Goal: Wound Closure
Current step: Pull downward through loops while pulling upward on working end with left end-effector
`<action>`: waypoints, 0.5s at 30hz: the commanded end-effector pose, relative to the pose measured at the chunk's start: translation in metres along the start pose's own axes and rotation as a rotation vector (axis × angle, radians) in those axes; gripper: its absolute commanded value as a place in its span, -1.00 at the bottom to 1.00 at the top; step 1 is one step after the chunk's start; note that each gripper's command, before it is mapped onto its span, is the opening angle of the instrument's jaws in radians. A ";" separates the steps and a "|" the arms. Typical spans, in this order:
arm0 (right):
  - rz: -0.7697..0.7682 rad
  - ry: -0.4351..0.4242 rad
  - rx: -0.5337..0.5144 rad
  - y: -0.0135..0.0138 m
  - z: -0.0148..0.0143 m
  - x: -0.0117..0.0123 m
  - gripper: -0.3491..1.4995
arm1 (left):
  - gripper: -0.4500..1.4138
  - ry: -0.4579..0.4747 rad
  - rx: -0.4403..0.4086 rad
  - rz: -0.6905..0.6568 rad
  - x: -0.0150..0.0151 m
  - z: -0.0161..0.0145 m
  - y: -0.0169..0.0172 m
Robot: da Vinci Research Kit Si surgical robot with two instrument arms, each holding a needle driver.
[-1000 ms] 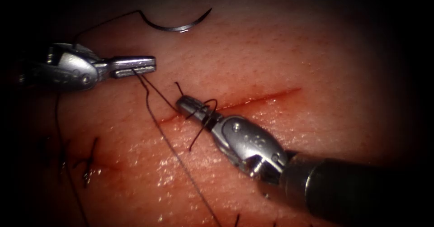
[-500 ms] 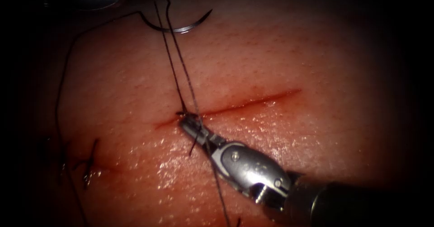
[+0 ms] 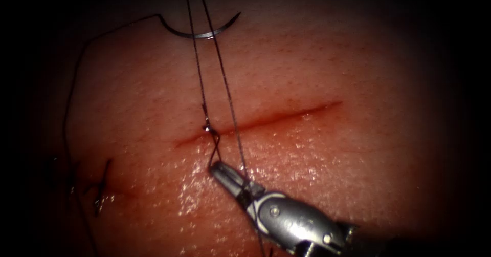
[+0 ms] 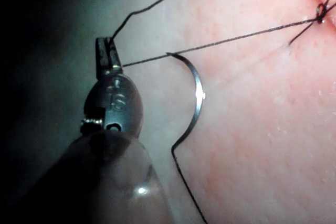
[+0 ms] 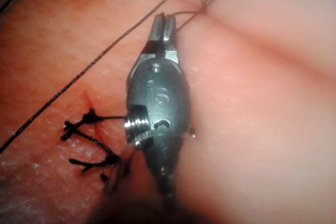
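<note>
The cut point(image 3: 266, 118) runs across the tissue point(image 3: 332, 67). A small knot point(image 3: 207, 128) sits at its left end. My right tool point(image 3: 217, 169) lies just in front of the knot, jaws shut on the short thread end point(image 5: 184, 18) that leads to it. My left tool point(image 4: 106, 51) is shut on the long thread point(image 4: 220, 40), which runs taut to the knot point(image 4: 320, 11). Two strands point(image 3: 197, 57) rise from the wound to the upper edge. The curved needle point(image 3: 199, 31) lies free on the tissue beyond the cut, to the left, in neither tool and not in the tissue.
Older dark stitches point(image 3: 99, 185) with cut ends sit at the lower left, close beside my right tool point(image 5: 89, 140). A slack loop of thread point(image 3: 69, 108) trails from the needle's tail down the left side. Red fluid lines the cut.
My left tool rose out of the endoscope view, drawing the thread taut upward. My right tool pulled back toward the lower right with the short end, and the loop closed into a knot.
</note>
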 end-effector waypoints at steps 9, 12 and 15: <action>-0.006 -0.012 0.047 -0.0027 -0.0037 0.0012 -1.00 | -1.00 -0.017 0.035 0.002 -0.0016 0.0012 -0.0007; -0.005 -0.010 0.054 -0.0030 -0.0041 0.0014 -1.00 | -1.00 -0.027 0.064 -0.004 -0.0020 0.0015 -0.0012; -0.006 -0.012 0.070 -0.0035 -0.0043 0.0015 -1.00 | -1.00 -0.040 0.103 -0.010 -0.0027 0.0021 -0.0018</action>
